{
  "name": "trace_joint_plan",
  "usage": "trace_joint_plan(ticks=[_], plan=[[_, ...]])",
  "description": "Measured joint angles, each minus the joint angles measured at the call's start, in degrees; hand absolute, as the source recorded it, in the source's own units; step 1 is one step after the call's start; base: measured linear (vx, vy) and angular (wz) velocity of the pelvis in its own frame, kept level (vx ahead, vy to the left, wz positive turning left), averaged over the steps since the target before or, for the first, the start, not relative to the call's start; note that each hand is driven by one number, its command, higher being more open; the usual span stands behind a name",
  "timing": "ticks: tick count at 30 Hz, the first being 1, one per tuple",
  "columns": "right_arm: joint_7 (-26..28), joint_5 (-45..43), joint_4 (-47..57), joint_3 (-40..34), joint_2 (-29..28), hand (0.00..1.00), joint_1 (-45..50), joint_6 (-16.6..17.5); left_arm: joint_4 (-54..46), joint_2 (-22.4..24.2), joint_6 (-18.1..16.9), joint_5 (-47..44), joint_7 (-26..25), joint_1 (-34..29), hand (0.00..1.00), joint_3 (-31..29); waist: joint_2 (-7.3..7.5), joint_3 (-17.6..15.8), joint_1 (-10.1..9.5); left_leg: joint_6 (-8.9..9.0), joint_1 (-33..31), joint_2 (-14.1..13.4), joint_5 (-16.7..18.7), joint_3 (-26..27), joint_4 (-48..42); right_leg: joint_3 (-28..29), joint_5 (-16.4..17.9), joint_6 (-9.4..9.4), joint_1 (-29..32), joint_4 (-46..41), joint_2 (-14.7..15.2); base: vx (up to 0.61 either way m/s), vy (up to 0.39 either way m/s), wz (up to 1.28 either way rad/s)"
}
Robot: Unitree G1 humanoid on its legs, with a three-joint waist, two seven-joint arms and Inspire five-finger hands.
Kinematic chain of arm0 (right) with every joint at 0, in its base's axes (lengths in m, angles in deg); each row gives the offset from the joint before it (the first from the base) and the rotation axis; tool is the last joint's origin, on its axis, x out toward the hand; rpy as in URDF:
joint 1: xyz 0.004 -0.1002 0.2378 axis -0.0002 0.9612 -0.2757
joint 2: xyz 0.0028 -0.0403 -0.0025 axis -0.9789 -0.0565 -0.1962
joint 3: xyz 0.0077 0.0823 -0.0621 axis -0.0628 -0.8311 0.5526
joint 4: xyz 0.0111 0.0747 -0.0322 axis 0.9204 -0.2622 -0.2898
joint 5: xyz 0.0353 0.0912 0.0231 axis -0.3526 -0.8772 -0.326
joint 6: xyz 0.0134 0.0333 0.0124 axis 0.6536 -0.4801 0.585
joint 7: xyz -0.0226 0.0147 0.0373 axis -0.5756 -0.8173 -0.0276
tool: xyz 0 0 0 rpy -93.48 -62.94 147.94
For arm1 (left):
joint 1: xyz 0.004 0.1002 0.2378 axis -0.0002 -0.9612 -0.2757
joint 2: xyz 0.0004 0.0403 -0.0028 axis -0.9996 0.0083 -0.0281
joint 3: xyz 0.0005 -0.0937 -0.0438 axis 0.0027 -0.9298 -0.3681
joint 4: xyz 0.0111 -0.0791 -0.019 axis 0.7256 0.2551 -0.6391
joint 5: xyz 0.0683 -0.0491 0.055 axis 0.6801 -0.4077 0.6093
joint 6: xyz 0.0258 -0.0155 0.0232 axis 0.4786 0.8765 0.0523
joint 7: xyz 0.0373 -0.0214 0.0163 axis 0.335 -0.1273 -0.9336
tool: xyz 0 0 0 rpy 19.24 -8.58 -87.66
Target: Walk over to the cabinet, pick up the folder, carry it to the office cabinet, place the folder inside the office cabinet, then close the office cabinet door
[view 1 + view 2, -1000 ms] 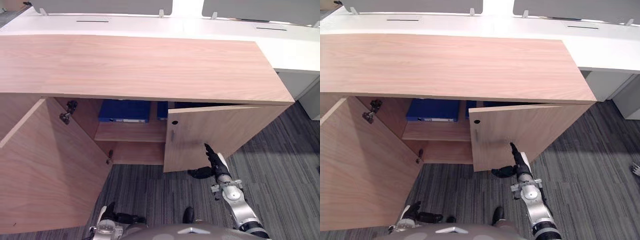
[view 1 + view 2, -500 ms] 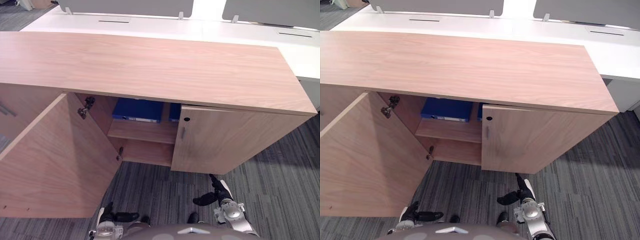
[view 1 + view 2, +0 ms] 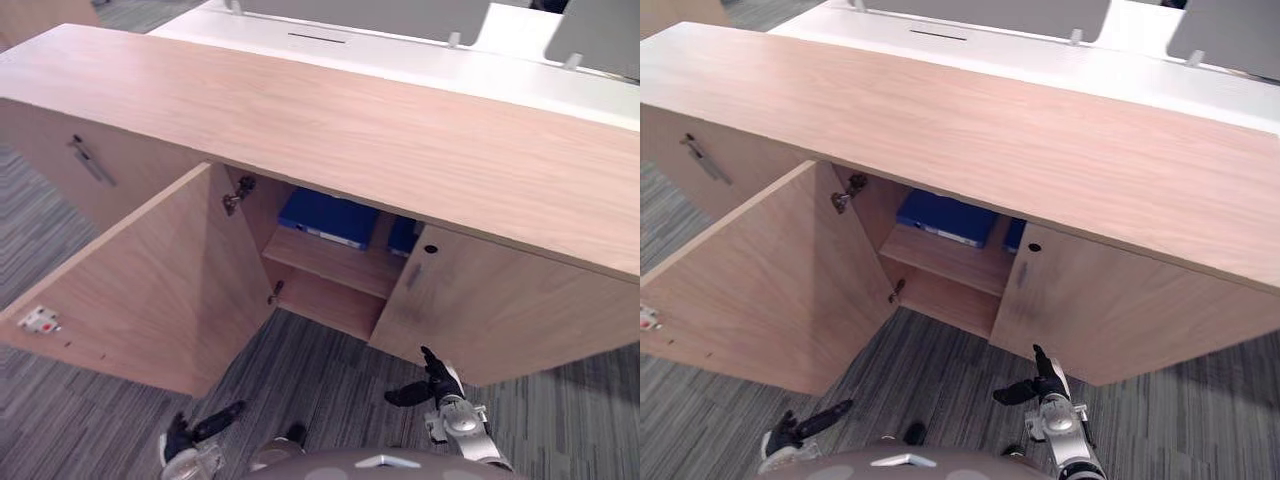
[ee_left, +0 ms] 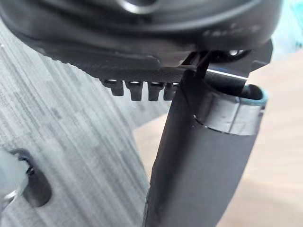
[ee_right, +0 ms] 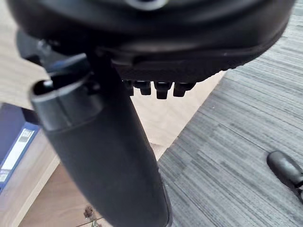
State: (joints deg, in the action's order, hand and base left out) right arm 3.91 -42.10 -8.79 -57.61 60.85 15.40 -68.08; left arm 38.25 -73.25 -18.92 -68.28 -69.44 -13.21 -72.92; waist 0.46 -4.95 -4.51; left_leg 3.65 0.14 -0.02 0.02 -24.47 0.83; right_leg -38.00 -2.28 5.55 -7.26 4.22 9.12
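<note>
A: How are the fingers held?

B: On the right hand (image 3: 446, 388) the fingers (image 3: 430, 360) are held straight, with the thumb spread and nothing gripped. The left hand (image 3: 183, 437) is likewise relaxed, low over the carpet (image 3: 320, 380).

A: Where is the folder found?

B: The blue folder (image 3: 328, 217) is seen on the upper shelf (image 3: 330, 262) inside the office cabinet (image 3: 350, 130), between the wide-open left door (image 3: 150, 280) and the right door (image 3: 500, 310), which is shut or nearly so.

So the cabinet (image 3: 330, 130) stands in front of the desk (image 3: 400, 58), its left door (image 3: 150, 290) swung out wide and its right door (image 3: 500, 315) pretty much shut. Inside, the folder (image 3: 328, 218) lies on the shelf (image 3: 330, 262), with another folder (image 3: 402, 236) just right of it, partly behind the right door.
</note>
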Motion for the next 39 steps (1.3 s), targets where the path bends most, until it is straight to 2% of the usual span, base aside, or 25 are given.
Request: trace_joint_plan(ticks=[3, 5, 8, 14, 19, 26, 29, 35, 39], plan=[[-0.31, -0.04, 0.01, 0.17, 0.34, 1.0, -0.79, 0.01, -3.61, -1.87, -0.21, -0.03, -0.22, -0.61, 1.0, -2.67, -0.12, 0.21, -1.64, 0.24, -0.67, 0.33, -0.58, -1.65, 0.0, -2.5, 1.18, 0.04, -0.17, -1.52, 0.51, 0.03, -0.005, 0.45], [-0.29, -0.07, 0.0, 0.58, 0.47, 1.0, -1.06, 0.01, -5.02, -3.72, -0.56, -0.01, -0.29, -0.68, 1.0, -4.39, -0.16, 0.24, -2.04, 0.25, -0.62, 0.54, -0.69, -2.83, 0.0, -4.01, 1.68, 0.14, -1.04, -1.82, 0.57, 0.03, -0.018, 0.41], [-0.29, -0.19, 0.0, 0.66, 0.49, 1.0, -1.83, 0.03, -5.53, -6.78, -1.04, 0.02, -0.95, -0.56, 1.0, -7.39, -0.35, 0.45, -3.32, 0.25, -0.55, 0.49, -0.7, -3.42, 0.01, -4.35, 2.62, 0.02, -0.94, -3.18, 0.82, 0.02, -0.015, 0.15], [-0.11, -0.5, 0.0, 2.89, 1.87, 1.0, -1.5, 0.04, -7.75, -11.96, -1.05, 0.03, -1.49, -0.06, 1.0, -11.95, -0.76, 0.42, -4.3, 0.13, -0.24, 0.22, -0.83, -4.45, 0.65, -4.29, 4.19, 0.16, -0.79, -5.0, 0.94, 0.0, -0.021, 0.1], [-0.08, -0.55, 0.0, 2.8, 2.62, 1.0, -1.37, 0.06, -10.2, -16.19, -1.57, 0.05, -1.32, 1.46, 1.0, -11.88, -1.27, 0.87, -4.48, 0.1, -0.15, 0.13, -0.86, -4.68, 1.08, -3.97, 4.74, 0.19, -0.59, -5.4, 0.94, 0.01, -0.009, 0.02], [0.67, -0.53, 0.0, 2.78, 2.89, 1.0, -0.16, 0.14, -17.01, -17.97, -2.99, 0.14, -0.88, 3.56, 1.0, -10.55, -1.63, 1.01, -4.52, 0.1, 0.39, 0.08, -0.86, -4.03, 1.2, -2.76, 4.8, 0.08, -0.4, -5.48, 0.92, 0.02, -0.004, -0.04], [0.89, -0.53, 0.0, 2.77, 2.93, 1.0, -0.14, 0.16, -19.62, -18.0, -3.56, 0.14, -0.75, 4.09, 1.0, -10.31, -1.76, 1.02, -4.39, 0.1, 0.63, -0.13, -0.86, -3.01, 1.21, -1.81, 4.88, -0.08, -0.01, -5.9, 0.92, 0.01, -0.007, -0.16], [1.22, -0.48, 0.0, 2.63, 2.93, 1.0, 0.35, 0.23, -23.94, -18.08, -3.98, 1.03, 0.21, 3.99, 1.0, -4.93, -1.96, 0.94, -4.11, 0.08, 1.17, -0.9, -0.84, -1.38, 1.65, 0.6, 5.1, -0.43, 0.84, -6.78, 0.64, -0.01, -0.014, -0.15], [1.56, -0.47, 0.0, 2.52, 2.91, 1.0, 0.63, 0.22, -24.08, -17.37, -4.01, 2.55, 1.24, 3.97, 1.0, -2.95, -1.96, 0.98, -2.97, 0.07, 1.27, -1.17, -0.85, -0.7, 1.81, 2.02, 5.16, -0.52, 1.37, -6.96, 0.39, 0.0, -0.016, -0.11]])
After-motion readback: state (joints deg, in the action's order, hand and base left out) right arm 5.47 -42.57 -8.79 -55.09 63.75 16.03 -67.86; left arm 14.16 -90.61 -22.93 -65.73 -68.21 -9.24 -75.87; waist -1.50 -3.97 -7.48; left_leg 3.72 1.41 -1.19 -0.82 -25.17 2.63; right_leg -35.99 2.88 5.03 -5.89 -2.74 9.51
